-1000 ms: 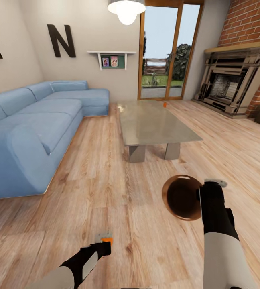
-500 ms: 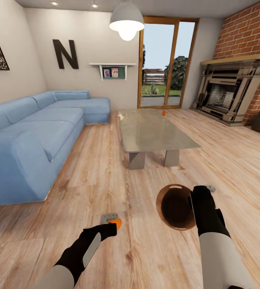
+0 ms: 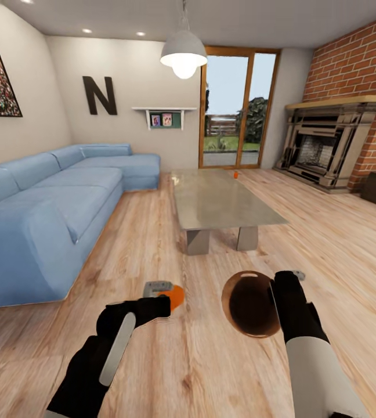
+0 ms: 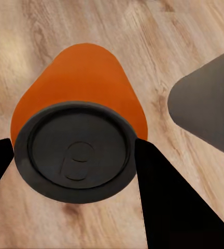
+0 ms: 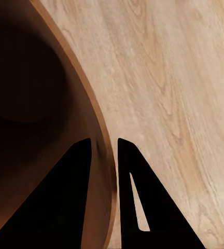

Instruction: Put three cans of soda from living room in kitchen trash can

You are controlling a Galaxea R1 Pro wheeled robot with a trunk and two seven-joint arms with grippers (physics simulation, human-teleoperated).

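Observation:
An orange can of soda (image 3: 175,296) is held above the wood floor by my left gripper (image 3: 166,297), which is shut on it. In the left wrist view the can (image 4: 81,124) shows its dark lid, with a black finger on each side. My right gripper (image 3: 282,284) is shut on the rim of the tash can (image 3: 249,303), whose brown inside faces the head camera. In the right wrist view the two fingers straddle the bin's wall (image 5: 99,150). Another small orange can (image 3: 235,174) stands at the far end of the glass coffee table (image 3: 220,200).
This is the living room. A light-blue corner sofa (image 3: 49,203) fills the left side. A brick wall with a fireplace (image 3: 321,148) is at the right, a glass door (image 3: 234,110) at the back. Open wood floor lies around both arms.
The head view has tilted up, showing more ceiling. My left arm has risen and moved toward the bin with the can in it. The right arm holds the bin about as before.

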